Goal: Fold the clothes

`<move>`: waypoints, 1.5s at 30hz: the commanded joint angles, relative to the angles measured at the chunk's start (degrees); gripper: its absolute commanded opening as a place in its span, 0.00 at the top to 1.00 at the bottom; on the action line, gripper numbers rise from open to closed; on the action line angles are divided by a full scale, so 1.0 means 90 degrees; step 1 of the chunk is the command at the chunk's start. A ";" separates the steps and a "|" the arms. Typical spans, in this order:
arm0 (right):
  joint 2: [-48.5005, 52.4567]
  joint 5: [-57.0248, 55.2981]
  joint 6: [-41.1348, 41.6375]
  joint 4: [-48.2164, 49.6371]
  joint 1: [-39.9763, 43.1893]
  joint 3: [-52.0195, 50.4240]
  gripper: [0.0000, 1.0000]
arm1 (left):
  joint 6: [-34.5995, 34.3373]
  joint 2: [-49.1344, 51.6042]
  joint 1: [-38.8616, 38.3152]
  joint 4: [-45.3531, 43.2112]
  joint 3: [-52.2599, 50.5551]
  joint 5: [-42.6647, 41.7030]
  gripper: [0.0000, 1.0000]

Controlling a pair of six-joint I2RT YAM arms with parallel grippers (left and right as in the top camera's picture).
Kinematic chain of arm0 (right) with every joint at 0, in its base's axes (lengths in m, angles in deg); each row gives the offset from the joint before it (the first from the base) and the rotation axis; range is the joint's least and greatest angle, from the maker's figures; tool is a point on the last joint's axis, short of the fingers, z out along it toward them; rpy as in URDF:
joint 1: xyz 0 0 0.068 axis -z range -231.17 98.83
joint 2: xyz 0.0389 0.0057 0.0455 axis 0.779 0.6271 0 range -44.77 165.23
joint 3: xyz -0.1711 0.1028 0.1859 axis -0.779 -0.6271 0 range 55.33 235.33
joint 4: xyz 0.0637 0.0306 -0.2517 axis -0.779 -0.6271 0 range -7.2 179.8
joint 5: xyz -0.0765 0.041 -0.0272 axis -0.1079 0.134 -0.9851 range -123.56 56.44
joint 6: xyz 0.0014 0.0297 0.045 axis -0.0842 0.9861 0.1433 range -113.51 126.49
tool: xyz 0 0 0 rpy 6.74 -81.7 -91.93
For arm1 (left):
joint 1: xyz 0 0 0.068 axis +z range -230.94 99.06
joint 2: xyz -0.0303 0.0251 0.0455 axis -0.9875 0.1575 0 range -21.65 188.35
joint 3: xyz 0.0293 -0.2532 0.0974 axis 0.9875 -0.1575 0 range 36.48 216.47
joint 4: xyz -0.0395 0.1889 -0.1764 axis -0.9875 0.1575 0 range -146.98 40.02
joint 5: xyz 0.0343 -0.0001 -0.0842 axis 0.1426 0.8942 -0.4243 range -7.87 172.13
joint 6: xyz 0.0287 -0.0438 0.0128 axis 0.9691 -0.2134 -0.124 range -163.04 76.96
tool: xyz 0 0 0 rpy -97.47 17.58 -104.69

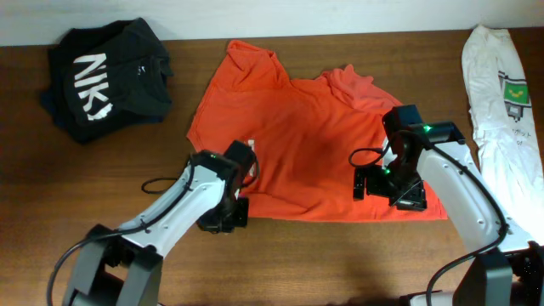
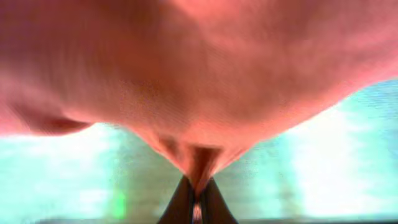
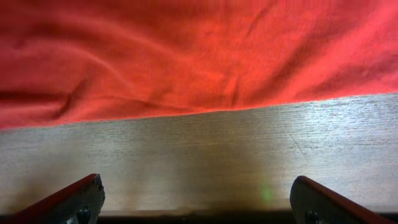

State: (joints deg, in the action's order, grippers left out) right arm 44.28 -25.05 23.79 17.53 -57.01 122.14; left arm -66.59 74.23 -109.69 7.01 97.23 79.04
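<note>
The orange-red T-shirt [image 1: 297,136] lies spread across the middle of the wooden table [image 1: 340,255], collar toward the far edge. My left gripper [image 1: 240,208] is at the shirt's near-left hem. In the left wrist view its dark fingers [image 2: 183,205] are pressed together on a pinched fold of orange cloth [image 2: 199,81], which fills the view above them. My right gripper [image 1: 389,189] hovers over the near-right hem. The right wrist view shows it [image 3: 198,199] wide open, with bare wood between its fingertips [image 3: 74,199] and the shirt's edge [image 3: 186,56] just ahead.
A crumpled black garment with white lettering [image 1: 102,76] lies at the far left. A white garment with a small green print [image 1: 501,85] lies along the right edge. Bare wood runs along the table's near side, in front of the shirt.
</note>
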 commanded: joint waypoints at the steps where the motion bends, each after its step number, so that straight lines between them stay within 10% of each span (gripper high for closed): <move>1: -0.0092 -0.0007 -0.0039 0.0010 -0.0058 -0.0019 0.01 | -0.0466 -0.0226 -0.0066 0.0680 0.0476 -0.0733 0.99; 12: -0.0092 -0.0010 -0.0041 -0.0017 -0.0058 -0.0019 0.01 | -0.0760 -0.1178 -0.0920 0.1982 0.0505 -0.0877 0.92; 16: -0.0092 -0.0010 -0.0041 -0.0005 -0.0058 -0.0019 0.01 | -0.0760 -0.1178 -0.1163 0.1989 0.0505 -0.0787 0.37; 21: -0.0092 -0.0012 -0.0044 -0.0032 -0.0058 -0.0019 0.01 | -0.1001 -0.1180 -0.0583 0.1494 0.0505 -0.0219 0.39; 26: -0.0092 -0.0012 -0.0066 -0.0022 -0.0058 -0.0019 0.01 | -0.0729 -0.1178 0.0748 0.1290 0.0058 -0.0124 0.78; 34: -0.0092 -0.0012 -0.0109 0.0104 -0.0058 -0.0022 0.01 | -0.0029 -0.1178 0.2526 -0.0209 -0.1797 -0.0758 0.66; 45: -0.0092 -0.0010 -0.0109 0.0153 -0.0058 -0.0032 0.01 | -0.0282 -0.1166 0.2545 -0.1358 -0.2310 -0.1088 0.46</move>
State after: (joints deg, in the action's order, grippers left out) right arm 44.28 -25.05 22.92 19.15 -57.01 121.96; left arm -68.36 63.95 -86.92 -5.43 77.23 69.68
